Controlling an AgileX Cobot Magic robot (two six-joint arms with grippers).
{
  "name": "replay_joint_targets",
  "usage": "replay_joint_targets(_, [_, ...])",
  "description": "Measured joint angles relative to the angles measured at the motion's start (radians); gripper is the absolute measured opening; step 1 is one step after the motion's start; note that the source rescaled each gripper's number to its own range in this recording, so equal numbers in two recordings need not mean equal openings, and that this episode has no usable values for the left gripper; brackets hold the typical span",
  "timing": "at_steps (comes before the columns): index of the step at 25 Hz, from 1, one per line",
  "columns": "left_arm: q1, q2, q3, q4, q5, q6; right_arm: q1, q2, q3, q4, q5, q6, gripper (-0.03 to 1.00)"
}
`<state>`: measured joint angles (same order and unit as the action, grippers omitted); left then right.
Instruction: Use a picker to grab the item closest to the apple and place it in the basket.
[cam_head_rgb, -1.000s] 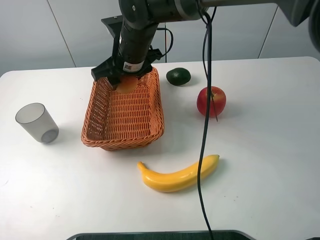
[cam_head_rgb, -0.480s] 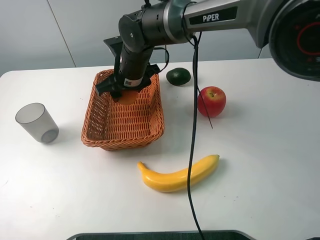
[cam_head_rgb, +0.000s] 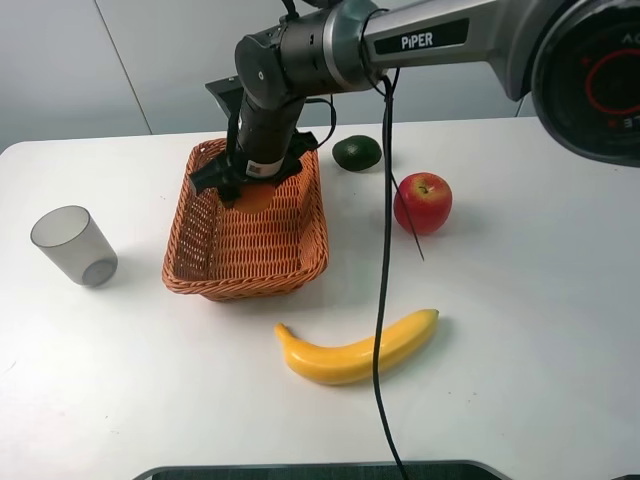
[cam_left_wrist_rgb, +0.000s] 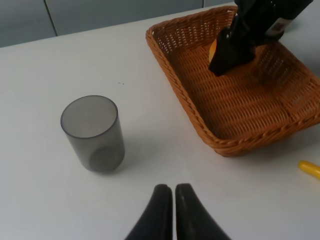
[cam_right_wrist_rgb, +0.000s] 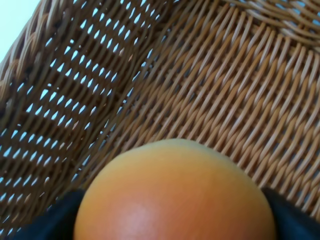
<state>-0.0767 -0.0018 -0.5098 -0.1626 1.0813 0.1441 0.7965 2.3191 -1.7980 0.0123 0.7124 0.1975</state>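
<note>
Your picker (cam_head_rgb: 252, 188) reaches into the basket (cam_head_rgb: 246, 278) at the end nearest the avocado (cam_head_rgb: 357, 152), with its fingers clamped on the peach (cam_head_rgb: 255, 196). In the right wrist view the peach hangs low over the woven floor, close to a side wall. You cannot tell whether it touches the weave. Your left gripper (cam_left_wrist_rgb: 173, 189) hovers over the table on the basket's cup (cam_left_wrist_rgb: 93, 131) side, fingers together and holding nothing. The apple (cam_head_rgb: 422, 202) sits well apart from the basket, on the opposite side.
</note>
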Motion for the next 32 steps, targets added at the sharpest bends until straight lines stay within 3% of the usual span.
replay_joint_targets(2, [0.000,0.000,0.000,0.000,0.000,0.000,0.000,-0.002,0.000,0.000,0.001,0.000,0.81])
replay_joint_targets(4, [0.000,0.000,0.000,0.000,0.000,0.000,0.000,-0.006,0.000,0.000,0.001,0.000,0.96])
replay_joint_targets(15, [0.000,0.000,0.000,0.000,0.000,0.000,0.000,-0.081,0.000,0.002,0.035,-0.002,1.00])
replay_joint_targets(25, [0.000,0.000,0.000,0.000,0.000,0.000,-0.112,-0.219,0.000,0.002,0.295,0.001,1.00])
replay_joint_targets(32, [0.000,0.000,0.000,0.000,0.000,0.000,-0.214,-0.315,0.006,-0.028,0.403,0.040,1.00])
